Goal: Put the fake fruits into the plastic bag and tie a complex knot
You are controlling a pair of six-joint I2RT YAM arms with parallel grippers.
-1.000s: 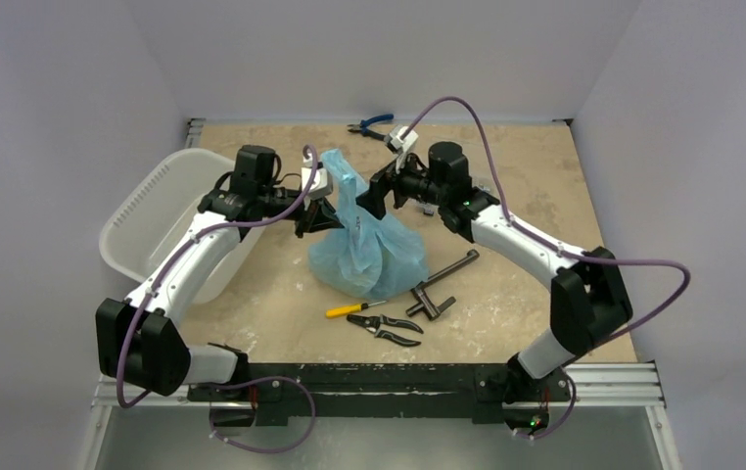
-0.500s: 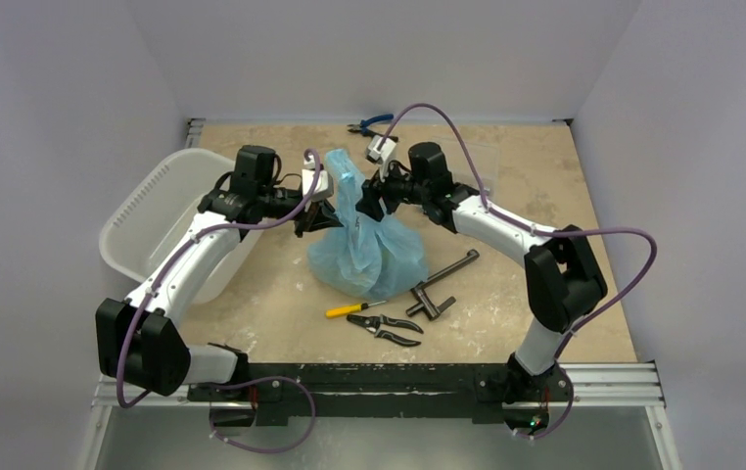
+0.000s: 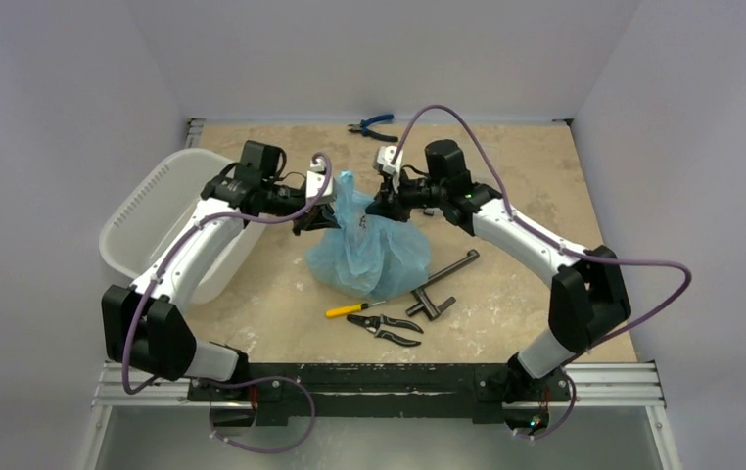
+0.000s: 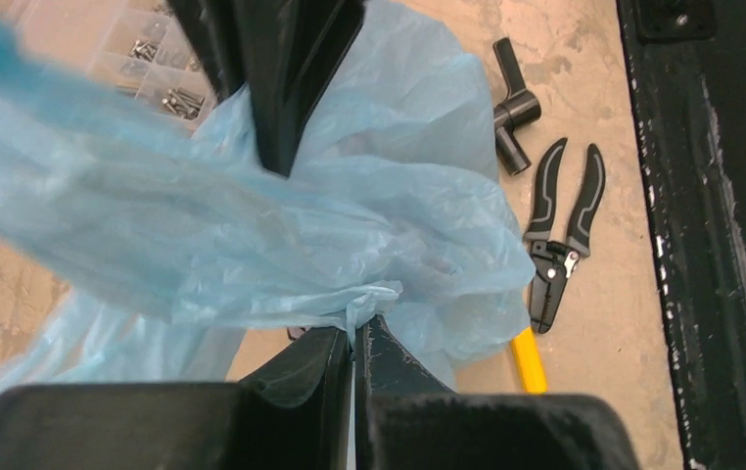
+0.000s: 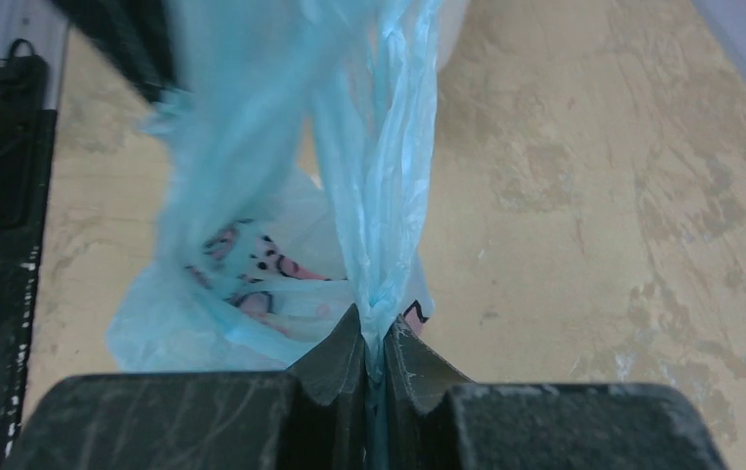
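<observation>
Most of the middle of the counter (image 3: 545, 166) is taken by the plastic bag (image 3: 369, 259), bulging, its fruits hidden under the film. The left hand (image 4: 354, 335), at the bag's ten o'clock, is clenched on one gathered ear. The right hand (image 5: 374, 338), at one o'clock, pinches the other. Tying looks to be the step in hand; next, the ears need crossing and one threading under.
</observation>
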